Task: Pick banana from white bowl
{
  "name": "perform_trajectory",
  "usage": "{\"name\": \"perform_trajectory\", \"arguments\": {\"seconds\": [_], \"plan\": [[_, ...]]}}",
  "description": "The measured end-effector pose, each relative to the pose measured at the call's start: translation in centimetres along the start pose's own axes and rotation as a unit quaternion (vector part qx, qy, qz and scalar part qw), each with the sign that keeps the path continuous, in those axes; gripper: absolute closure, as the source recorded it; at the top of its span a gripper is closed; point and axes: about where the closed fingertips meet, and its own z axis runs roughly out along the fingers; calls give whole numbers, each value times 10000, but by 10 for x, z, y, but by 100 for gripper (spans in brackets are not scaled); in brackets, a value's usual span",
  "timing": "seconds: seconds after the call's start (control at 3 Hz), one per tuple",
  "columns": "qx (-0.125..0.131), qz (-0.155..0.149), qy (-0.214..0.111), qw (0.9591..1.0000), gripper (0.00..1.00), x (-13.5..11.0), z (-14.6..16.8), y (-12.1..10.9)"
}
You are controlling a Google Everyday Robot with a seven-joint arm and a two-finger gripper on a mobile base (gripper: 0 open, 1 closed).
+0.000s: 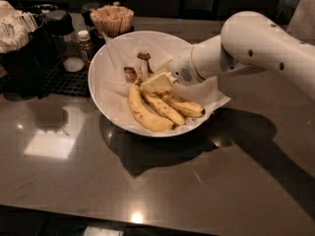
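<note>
The white bowl (106, 95), lined with crinkled white paper, stands on the dark counter at centre. Three yellow speckled bananas lie in it. The banana (144, 113) is the longest one, on the left side of the bunch; a thin neck with a dark knobby stem tip (143, 56) rises near its upper end. Two shorter bananas (178, 107) lie to its right. My gripper (157, 81) reaches in from the right and sits low inside the bowl, over the upper ends of the bananas just below the stems. Its cream tip hides where the bananas meet.
A cup of wooden stir sticks (112, 19) stands behind the bowl. A small jar (85, 42) and a shaker (63, 38) stand on a black mat (59, 80) at the left, by a dark holder of packets (15, 38). My white arm (261, 48) spans the right side.
</note>
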Motion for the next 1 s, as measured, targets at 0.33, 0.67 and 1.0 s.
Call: {"name": "perform_trajectory", "arguments": {"seconds": [0.33, 0.67, 1.0], "plan": [[-185, 12, -525, 9984, 92, -5, -16, -7], [-185, -20, -548, 9983, 100, -6, -16, -7], [-186, -20, -548, 9983, 100, -6, -16, -6]]}}
